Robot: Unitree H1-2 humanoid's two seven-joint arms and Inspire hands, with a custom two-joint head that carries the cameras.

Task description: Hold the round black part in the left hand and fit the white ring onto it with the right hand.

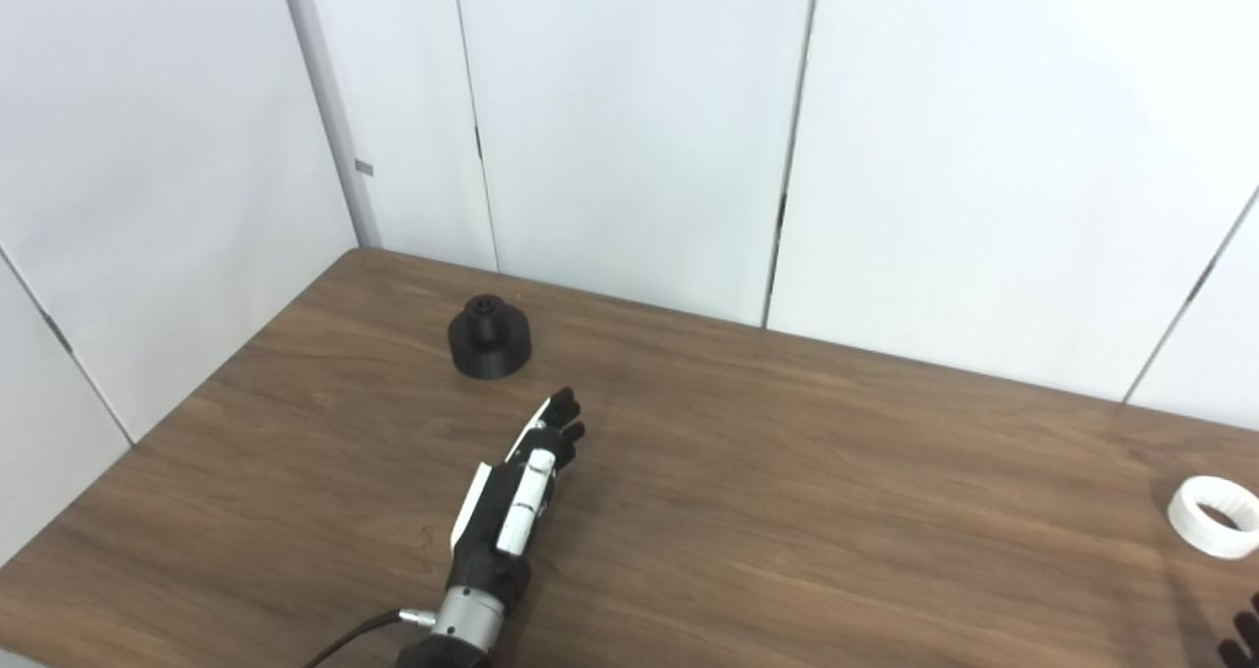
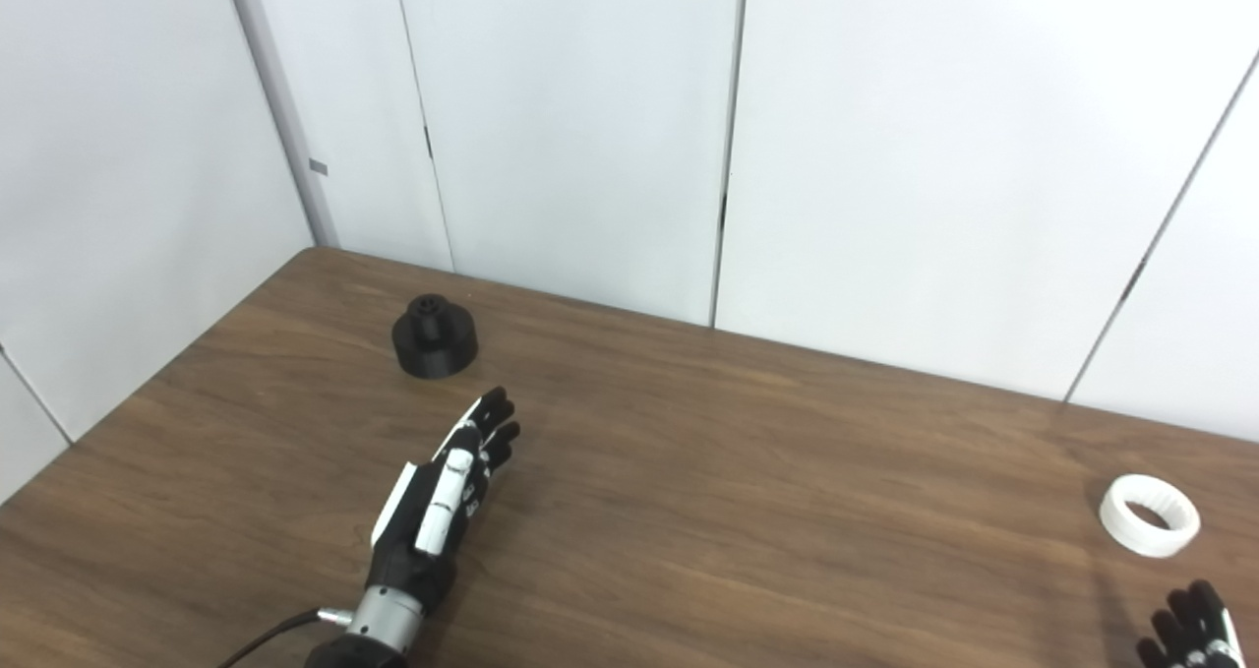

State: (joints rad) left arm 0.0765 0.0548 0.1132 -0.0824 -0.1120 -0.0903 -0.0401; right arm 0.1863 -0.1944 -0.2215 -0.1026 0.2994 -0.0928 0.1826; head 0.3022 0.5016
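The left robot hand point(image 2: 438, 496) is extended flat, fingers straight and slightly apart, holding nothing, near the round black plastic part point(image 2: 434, 336) but apart from it. The right robot hand point(image 2: 1190, 634) shows only its fingertips, spread and empty, near the white plastic ring point(image 2: 1149, 516). Both parts rest on the brown wood-grain tabletop point(image 2: 748, 471), well apart. White wall panels point(image 2: 570, 117) enclose it.

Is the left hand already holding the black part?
No, the left hand is open and apart from the black part, which stands on the table.

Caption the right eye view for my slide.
Left hand open short of the round black part; white ring untouched.
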